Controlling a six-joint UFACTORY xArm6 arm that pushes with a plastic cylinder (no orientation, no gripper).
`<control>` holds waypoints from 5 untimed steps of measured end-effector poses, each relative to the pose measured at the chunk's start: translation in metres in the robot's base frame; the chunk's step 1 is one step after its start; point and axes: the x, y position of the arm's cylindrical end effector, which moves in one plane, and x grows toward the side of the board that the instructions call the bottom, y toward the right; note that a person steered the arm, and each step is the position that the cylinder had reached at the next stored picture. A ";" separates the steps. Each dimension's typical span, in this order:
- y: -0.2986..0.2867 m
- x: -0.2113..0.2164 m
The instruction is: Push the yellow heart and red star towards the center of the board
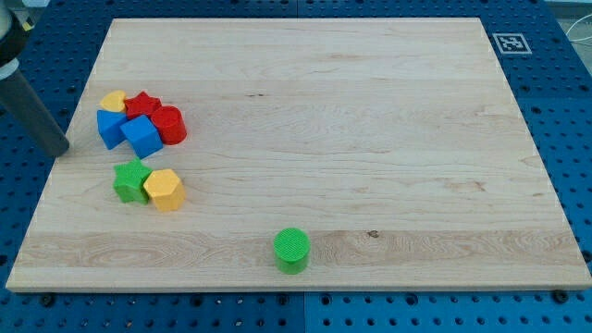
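Observation:
The yellow heart [113,101] lies near the board's left edge, at the top of a tight cluster. The red star [141,104] touches it on its right. Below them sit a blue block [110,128] and a blue cube [142,135], with a red cylinder [169,124] on the right of the cluster. My tip [61,148] is at the board's left edge, to the left of and slightly below the cluster, apart from all the blocks.
A green star [130,179] and a yellow hexagon [165,190] sit together below the cluster. A green cylinder [292,250] stands near the board's bottom edge. A fiducial tag [510,43] lies on the blue table, to the right of the wooden board's [370,139] top right corner.

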 end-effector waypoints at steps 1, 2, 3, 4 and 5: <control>0.034 0.000; 0.065 -0.002; 0.054 -0.003; 0.014 -0.020; 0.007 -0.052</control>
